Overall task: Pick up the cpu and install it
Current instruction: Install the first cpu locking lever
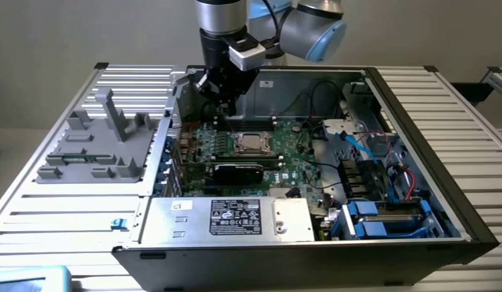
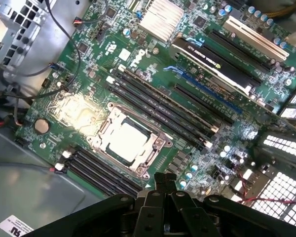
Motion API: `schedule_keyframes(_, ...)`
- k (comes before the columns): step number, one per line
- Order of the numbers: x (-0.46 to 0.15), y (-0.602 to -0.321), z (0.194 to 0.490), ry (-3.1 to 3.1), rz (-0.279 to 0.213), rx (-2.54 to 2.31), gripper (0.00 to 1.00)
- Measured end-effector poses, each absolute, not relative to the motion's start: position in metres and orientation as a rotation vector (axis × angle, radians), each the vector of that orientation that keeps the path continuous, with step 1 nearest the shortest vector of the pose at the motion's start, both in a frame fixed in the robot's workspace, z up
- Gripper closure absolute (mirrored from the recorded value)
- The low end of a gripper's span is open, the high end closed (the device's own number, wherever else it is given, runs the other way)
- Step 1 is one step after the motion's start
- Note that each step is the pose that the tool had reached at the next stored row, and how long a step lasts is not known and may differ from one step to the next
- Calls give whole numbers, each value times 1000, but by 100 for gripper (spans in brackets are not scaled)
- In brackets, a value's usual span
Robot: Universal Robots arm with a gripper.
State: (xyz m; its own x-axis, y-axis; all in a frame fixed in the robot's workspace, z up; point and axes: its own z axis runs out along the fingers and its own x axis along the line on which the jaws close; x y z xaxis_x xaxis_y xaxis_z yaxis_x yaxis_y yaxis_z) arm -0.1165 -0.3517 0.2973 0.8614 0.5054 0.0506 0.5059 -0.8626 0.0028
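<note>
One open computer case (image 1: 316, 261) lies on its side on a slatted metal table (image 1: 64, 213), its green motherboard (image 1: 296, 164) facing up. A grey power supply (image 1: 226, 219) with a black label fills the case's near edge. On the table at the exterior view's left stands a grey moulded holder (image 1: 97, 146). A black graphics card (image 1: 238, 172) sits across the board, just on the near side of the metal-framed socket (image 1: 251, 135). The arm's gripper (image 1: 229, 108) hangs over the far part of the board, above and apart from the socket, its fingers (image 2: 158, 181) pressed together with nothing between them. The cpu (image 1: 251, 143), shiny and silver-grey, lies flat inside the socket frame near the board's middle, with rows of memory slots (image 2: 158, 106) beside it.
</note>
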Motion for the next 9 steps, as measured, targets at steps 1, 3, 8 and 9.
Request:
schedule_keyframes(1, -117, -352, 297, -795, -78, -3028, 89)
schedule_keyframes(3, -116, -352, 297, -745, -78, -3041, 89)
schedule_keyframes(8, -117, -352, 297, -616, -79, -3072, 89)
schedule_keyframes(9, -117, -352, 297, -588, -79, -3078, 89)
